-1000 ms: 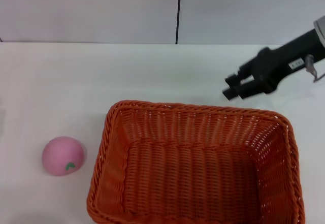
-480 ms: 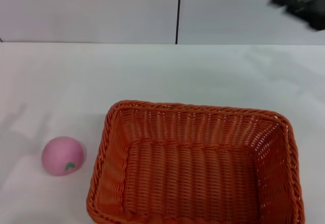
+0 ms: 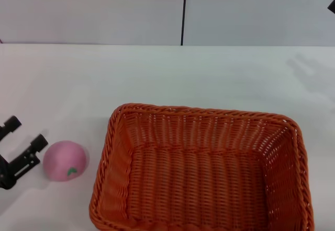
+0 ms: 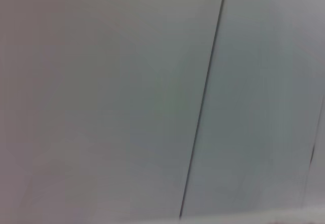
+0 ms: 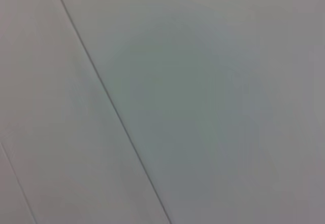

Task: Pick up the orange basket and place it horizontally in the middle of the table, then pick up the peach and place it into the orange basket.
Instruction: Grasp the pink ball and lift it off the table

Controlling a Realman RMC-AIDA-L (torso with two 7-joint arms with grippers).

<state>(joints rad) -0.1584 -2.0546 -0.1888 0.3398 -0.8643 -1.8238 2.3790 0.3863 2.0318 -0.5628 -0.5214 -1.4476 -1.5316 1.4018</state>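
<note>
The orange basket [image 3: 201, 171] lies lengthwise across the near middle of the white table [image 3: 157, 74], its opening up and nothing inside. The pink peach [image 3: 65, 160] rests on the table just left of the basket, its green leaf mark facing me. My left gripper [image 3: 25, 134] has come in at the left edge, open, its black fingers [image 3: 32, 150] close beside the peach's left side with nothing between them. Only a dark sliver of the right arm [image 3: 332, 6] shows at the top right corner. Both wrist views show just the grey wall.
A grey panelled wall with a dark vertical seam [image 3: 183, 11] rises behind the table's far edge. Bare white tabletop stretches behind the basket and to its right.
The right arm lifted from behind the basket's right end, up and out toward the top right corner. The left gripper came into view at the left edge, beside the peach.
</note>
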